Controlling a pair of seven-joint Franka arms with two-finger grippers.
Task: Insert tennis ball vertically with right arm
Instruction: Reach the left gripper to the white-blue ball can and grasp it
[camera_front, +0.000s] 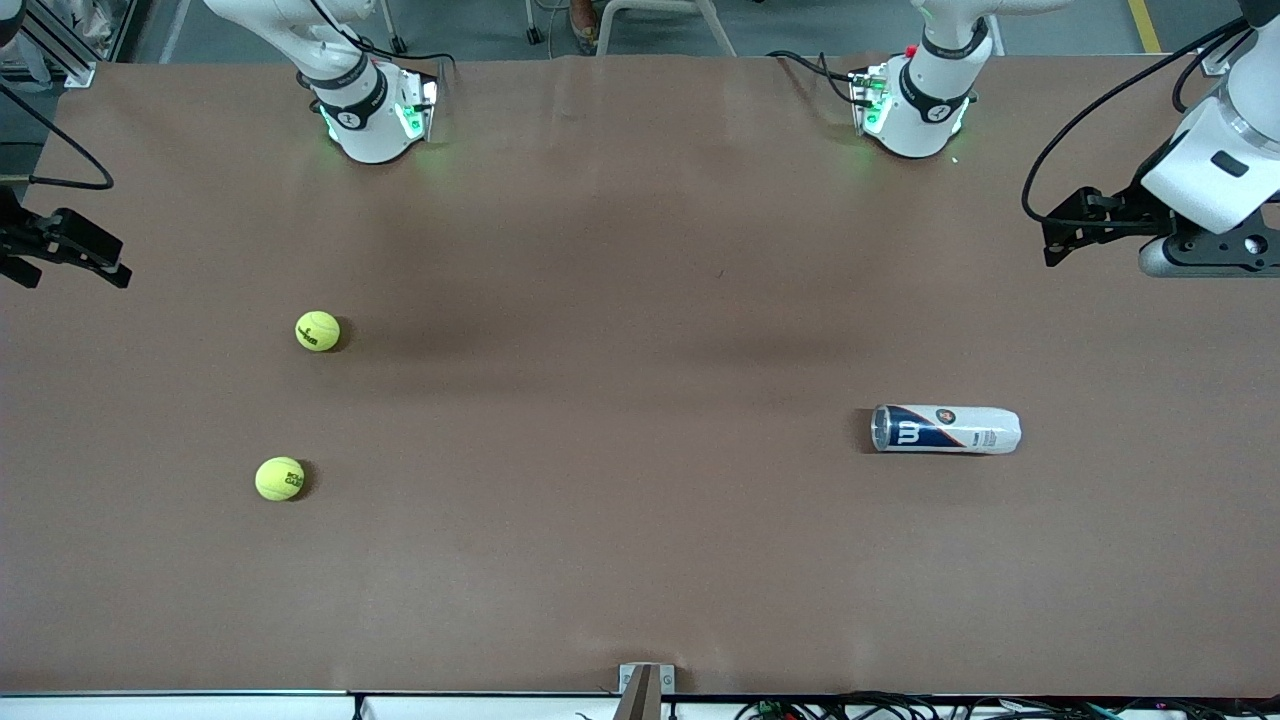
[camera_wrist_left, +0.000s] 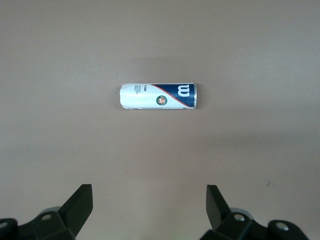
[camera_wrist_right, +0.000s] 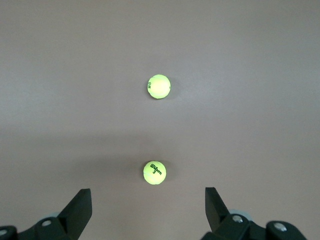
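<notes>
Two yellow-green tennis balls lie on the brown table toward the right arm's end. One ball (camera_front: 317, 331) is farther from the front camera, the other ball (camera_front: 280, 479) nearer. Both show in the right wrist view, one (camera_wrist_right: 154, 172) close to the fingers and one (camera_wrist_right: 159, 86) farther off. A white and blue ball can (camera_front: 945, 429) lies on its side toward the left arm's end, its rimmed mouth facing the right arm's end. It also shows in the left wrist view (camera_wrist_left: 158, 96). My right gripper (camera_front: 100, 258) (camera_wrist_right: 147, 192) is open and empty above the table's end. My left gripper (camera_front: 1062, 232) (camera_wrist_left: 148, 187) is open and empty, waiting up over its end.
The two arm bases (camera_front: 375, 115) (camera_front: 915, 105) stand along the table's edge farthest from the front camera. A small bracket (camera_front: 645, 685) sits at the edge nearest that camera. The brown table (camera_front: 620, 350) is bare between the balls and the can.
</notes>
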